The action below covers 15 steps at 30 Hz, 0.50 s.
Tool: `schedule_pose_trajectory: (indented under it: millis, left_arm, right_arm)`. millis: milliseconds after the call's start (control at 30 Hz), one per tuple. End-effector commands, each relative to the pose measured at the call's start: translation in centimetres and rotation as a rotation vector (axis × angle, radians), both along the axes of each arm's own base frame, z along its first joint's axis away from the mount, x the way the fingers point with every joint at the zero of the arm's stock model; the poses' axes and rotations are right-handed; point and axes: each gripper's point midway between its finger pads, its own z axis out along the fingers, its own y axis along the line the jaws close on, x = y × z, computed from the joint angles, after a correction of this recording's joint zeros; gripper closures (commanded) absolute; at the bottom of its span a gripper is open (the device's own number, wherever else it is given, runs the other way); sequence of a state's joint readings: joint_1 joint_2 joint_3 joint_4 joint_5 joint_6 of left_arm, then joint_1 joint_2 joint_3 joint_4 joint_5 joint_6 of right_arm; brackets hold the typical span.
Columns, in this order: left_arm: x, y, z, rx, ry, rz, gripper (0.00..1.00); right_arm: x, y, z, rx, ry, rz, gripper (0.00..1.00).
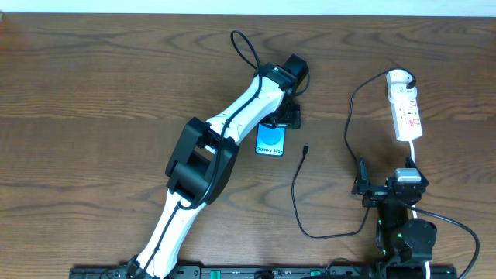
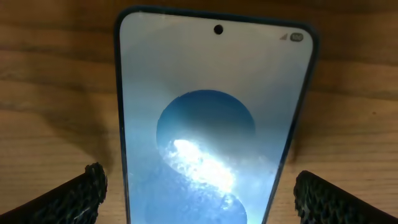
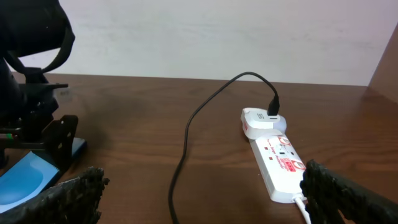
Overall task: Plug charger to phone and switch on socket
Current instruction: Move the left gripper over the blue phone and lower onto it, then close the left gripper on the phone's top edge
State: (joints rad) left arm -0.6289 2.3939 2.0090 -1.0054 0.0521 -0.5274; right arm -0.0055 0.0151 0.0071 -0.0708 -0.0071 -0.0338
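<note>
We see the left hand (image 2: 200, 186) spread wide over the phone (image 1: 270, 140), one finger at each side and neither touching it. The phone lies flat at the centre of the worktop (image 1: 93, 93). The charger (image 1: 294, 194) loops through the lower right, its plug tip (image 1: 305, 149) just right of the phone but apart from it. The right hand (image 3: 202, 193) is wide and holds nothing, below the socket (image 1: 406, 112) at upper right.
</note>
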Motion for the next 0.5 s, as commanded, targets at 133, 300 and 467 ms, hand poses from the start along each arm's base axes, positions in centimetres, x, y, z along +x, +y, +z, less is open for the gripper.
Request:
schedule_pose_trajectory:
  millis: [133,300,467]
  left_arm:
    - [-0.2,0.5,-1.3,0.032,0.013,0.01,0.02]
    - [-0.5,0.7,-2.6,0.049,0.035,0.009,0.02]
    - [-1.1,1.2,-4.6,0.081,0.078,0.008,0.02]
  right_arm:
    - [0.0,-0.1,-0.1,-0.005,0.002,-0.003,0.01]
    - [0.0,-0.1,-0.1,-0.005,0.002,-0.003,0.01]
    - [0.0,-0.1,-0.1,-0.005,0.002,-0.003,0.01]
